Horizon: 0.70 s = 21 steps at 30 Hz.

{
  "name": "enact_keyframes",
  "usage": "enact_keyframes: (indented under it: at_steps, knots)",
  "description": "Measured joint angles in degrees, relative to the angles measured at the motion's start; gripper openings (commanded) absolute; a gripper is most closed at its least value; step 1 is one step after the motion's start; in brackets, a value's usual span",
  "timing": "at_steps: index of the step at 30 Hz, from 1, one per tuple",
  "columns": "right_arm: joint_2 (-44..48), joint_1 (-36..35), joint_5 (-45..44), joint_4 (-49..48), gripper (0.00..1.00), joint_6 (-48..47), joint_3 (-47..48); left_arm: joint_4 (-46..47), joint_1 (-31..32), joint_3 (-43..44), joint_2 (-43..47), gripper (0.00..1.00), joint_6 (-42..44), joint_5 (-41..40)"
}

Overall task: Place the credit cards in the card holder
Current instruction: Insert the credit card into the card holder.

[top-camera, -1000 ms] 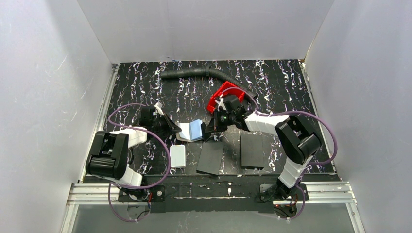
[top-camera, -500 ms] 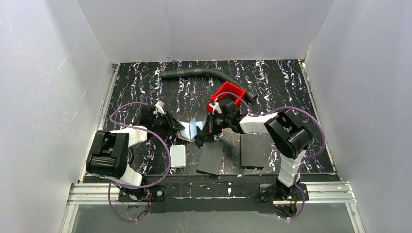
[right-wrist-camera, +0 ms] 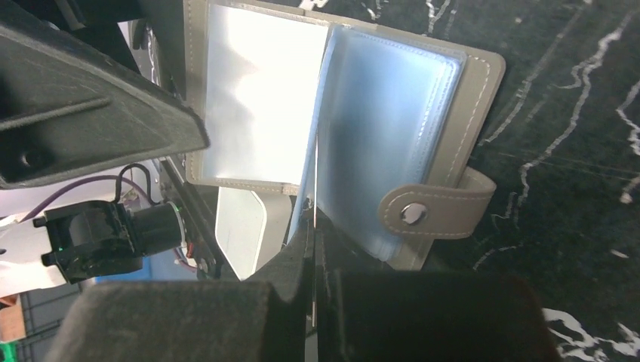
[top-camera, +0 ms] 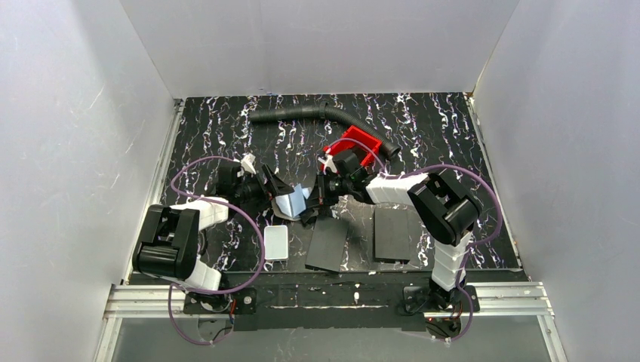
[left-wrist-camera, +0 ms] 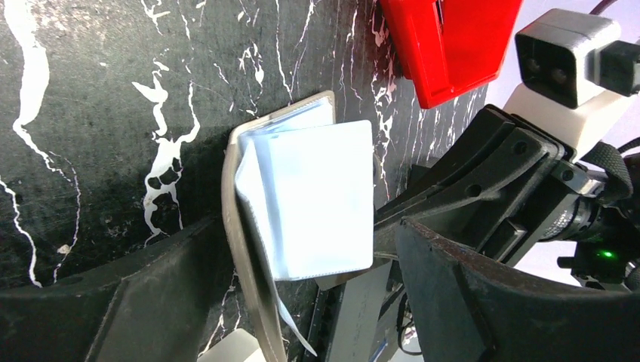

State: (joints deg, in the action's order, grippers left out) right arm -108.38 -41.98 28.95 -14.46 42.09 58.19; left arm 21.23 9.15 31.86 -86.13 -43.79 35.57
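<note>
On the marbled table [top-camera: 226,128], left pincer [left-wrist-camera: 306,241] spread astride card holder [right-wrist-camera: 392,128], right pincer [right-wrist-camera: 313,249] pinching its leaf.

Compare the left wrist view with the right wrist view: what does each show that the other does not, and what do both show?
Only the left wrist view shows the red tray and the other arm's wrist camera. Only the right wrist view shows the clasp tab with its metal snap. Both show the card holder open on the black marbled table, its shiny sleeves exposed.
</note>
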Motion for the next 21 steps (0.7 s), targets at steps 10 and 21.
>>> enact_keyframes:
  at_steps: [10, 21]
  knots:
    - [0.0, -2.7, -2.1, 5.2, 0.01, -2.4, 4.5, 0.7, 2.5, -0.4, 0.1, 0.76, -3.1, -3.0]
    - [0.0, -5.5, -3.5, 8.0, 0.01, -3.7, 6.8, 0.6, 3.4, -1.2, 1.7, 0.42, -4.9, -7.2]
